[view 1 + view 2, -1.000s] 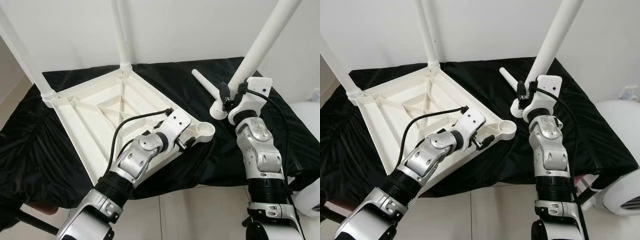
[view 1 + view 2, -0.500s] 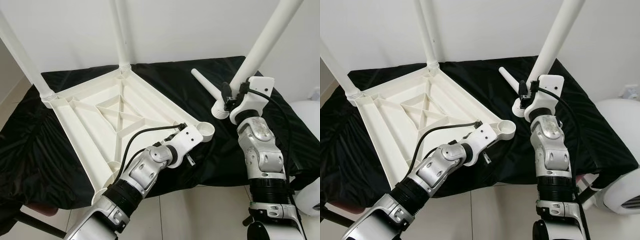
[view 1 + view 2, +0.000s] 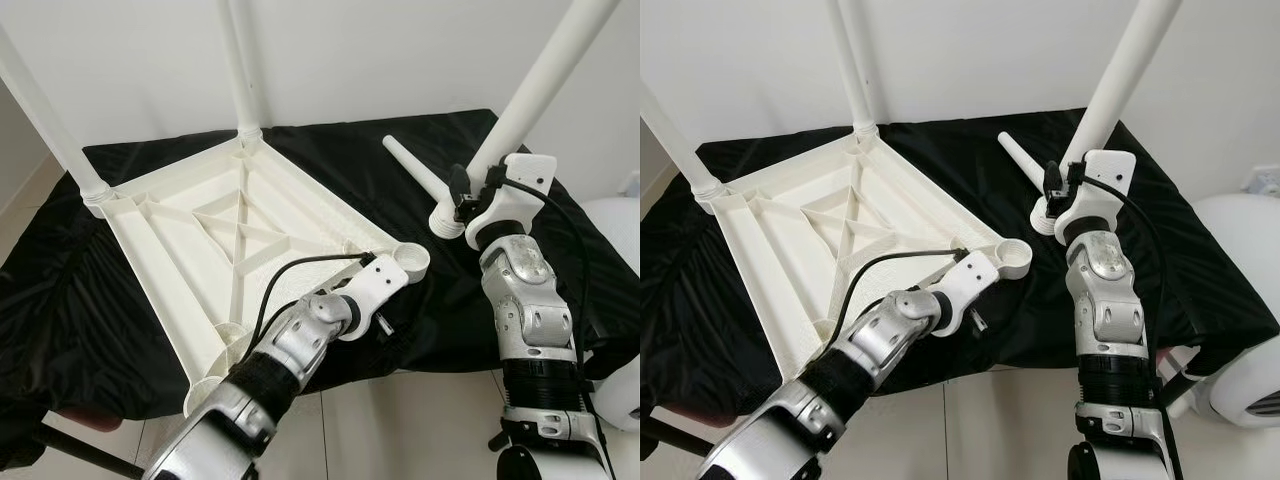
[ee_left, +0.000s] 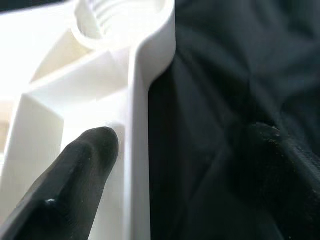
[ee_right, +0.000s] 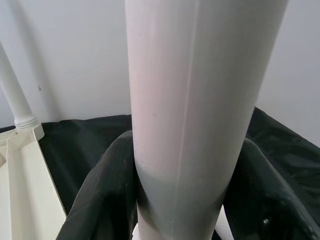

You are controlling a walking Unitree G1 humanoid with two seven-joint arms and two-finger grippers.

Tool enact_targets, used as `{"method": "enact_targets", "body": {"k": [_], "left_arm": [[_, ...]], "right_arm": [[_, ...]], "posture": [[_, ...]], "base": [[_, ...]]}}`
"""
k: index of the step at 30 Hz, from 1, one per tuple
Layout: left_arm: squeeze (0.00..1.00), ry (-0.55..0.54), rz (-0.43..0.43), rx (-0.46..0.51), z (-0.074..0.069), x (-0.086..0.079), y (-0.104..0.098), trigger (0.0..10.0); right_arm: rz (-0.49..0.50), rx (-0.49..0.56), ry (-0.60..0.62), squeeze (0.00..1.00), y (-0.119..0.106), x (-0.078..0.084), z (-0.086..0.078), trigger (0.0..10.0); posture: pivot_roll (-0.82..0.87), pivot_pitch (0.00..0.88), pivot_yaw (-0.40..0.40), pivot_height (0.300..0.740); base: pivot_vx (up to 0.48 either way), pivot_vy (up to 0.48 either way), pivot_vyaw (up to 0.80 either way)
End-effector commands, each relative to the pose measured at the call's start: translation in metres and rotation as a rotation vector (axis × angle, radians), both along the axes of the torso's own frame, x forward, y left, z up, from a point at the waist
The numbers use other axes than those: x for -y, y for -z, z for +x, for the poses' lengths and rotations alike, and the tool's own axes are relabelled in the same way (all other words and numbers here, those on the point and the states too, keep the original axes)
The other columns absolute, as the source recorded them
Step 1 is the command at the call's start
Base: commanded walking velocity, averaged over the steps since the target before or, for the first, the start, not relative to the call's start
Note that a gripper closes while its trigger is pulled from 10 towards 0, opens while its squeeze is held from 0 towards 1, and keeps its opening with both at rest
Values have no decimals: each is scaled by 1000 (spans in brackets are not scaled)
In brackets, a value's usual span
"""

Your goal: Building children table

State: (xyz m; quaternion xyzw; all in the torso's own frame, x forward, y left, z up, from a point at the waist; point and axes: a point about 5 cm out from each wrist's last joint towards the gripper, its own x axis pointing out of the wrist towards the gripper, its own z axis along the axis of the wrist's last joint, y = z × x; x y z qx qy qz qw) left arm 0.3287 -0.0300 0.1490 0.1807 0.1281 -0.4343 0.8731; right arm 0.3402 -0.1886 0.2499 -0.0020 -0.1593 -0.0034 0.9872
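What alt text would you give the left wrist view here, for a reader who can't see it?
The left gripper straddles the rim of the upturned white tabletop: one black finger rests inside against the white plastic, the other blurred over the black cloth outside. Just ahead sits an empty threaded leg socket.

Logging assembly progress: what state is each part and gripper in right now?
Tabletop: upside down on the black cloth, two legs screwed in.
Near corner socket: empty.
Held leg: upright, clamped in right gripper.
Spare leg: lying loose on the cloth.
Left gripper: open, straddling the tabletop's edge.
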Motion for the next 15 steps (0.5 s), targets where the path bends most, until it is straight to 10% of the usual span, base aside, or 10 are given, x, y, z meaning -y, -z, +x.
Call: {"method": "enact_targets", "body": {"k": [1, 7, 8, 9, 10, 15], "left_arm": [[0, -112, 22, -16, 6, -8, 6, 10000], [0, -146, 20, -121, 12, -12, 8, 9647], [0, -143, 6, -125, 14, -13, 6, 4980], [0, -142, -3, -129, 15, -13, 5, 4980], [0, -131, -8, -124, 16, -14, 3, 0], [0, -117, -6, -112, 18, -17, 1, 0]], "right_arm": [[-13, 20, -6, 0, -5, -1, -2, 10000], [-19, 19, -6, 0, -5, -2, -1, 10000], [-18, 19, -7, 0, -5, -2, -1, 10000], [-17, 19, -8, 0, -5, -3, -1, 10000], [-17, 19, -9, 0, -5, -3, -1, 10000], [-17, 19, -8, 0, -5, -3, -1, 10000]], "posture": [[-119, 70, 100, 740], [-116, 71, 101, 740], [-116, 71, 101, 740], [-116, 71, 101, 740], [-116, 71, 101, 740], [-115, 74, 103, 740]], "base": [[0, 0, 0], [0, 0, 0], [0, 0, 0], [0, 0, 0], [0, 0, 0], [0, 0, 0]]}}
